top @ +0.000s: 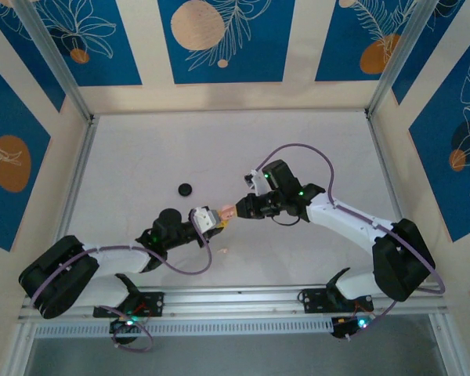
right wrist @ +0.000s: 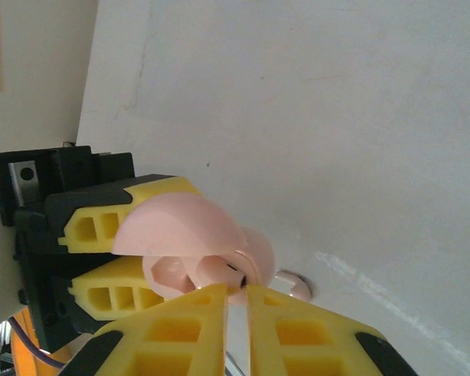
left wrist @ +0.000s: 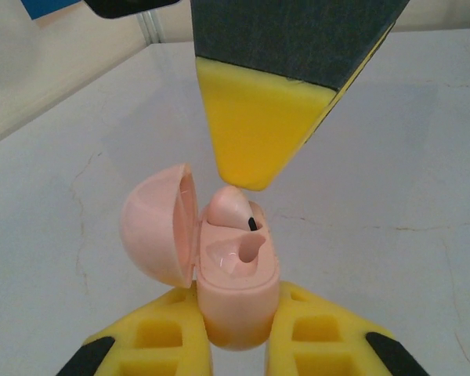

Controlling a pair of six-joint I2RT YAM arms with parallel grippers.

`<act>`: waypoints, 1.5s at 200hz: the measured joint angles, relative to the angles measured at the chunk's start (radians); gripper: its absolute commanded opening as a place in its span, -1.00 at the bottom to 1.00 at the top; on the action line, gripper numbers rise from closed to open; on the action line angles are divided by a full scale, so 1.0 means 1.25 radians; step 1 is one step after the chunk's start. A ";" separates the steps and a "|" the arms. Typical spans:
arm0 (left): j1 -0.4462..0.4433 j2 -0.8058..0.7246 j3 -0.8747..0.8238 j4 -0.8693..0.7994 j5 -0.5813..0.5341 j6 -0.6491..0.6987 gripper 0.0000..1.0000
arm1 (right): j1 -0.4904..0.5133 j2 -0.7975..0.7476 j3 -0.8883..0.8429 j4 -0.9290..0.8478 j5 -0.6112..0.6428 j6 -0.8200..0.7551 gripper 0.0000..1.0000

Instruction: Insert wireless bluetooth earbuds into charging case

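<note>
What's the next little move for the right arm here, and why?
Probably push the right tool gently toward the case. The pink earbud stands proud in the far socket of the open case, which the left tool grips, and the right tool's tip sits right on top of it.

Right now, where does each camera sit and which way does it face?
Top external: above and behind the bases, looking down on the table; both arms show, left claw and right claw tip to tip.
Left wrist: looks along its own yellow fingers at the open pink case they clamp.
Right wrist: looks past its own fingers toward the left claw holding that case.
Both wrist views share the case and the pink earbud in it.
</note>
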 measured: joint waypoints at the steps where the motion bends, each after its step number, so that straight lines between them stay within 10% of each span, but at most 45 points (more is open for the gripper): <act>1: 0.000 0.000 0.000 0.000 0.000 0.000 -0.82 | 0.000 0.000 0.000 0.000 0.000 0.000 -0.67; 203: -0.005 -0.009 0.003 -0.034 -0.010 0.001 -0.82 | 0.019 0.020 0.011 0.023 -0.011 -0.015 -0.75; 300: -0.008 -0.061 0.003 -0.065 -0.210 -0.052 -0.85 | 0.079 -0.042 0.039 -0.097 0.062 0.050 -0.25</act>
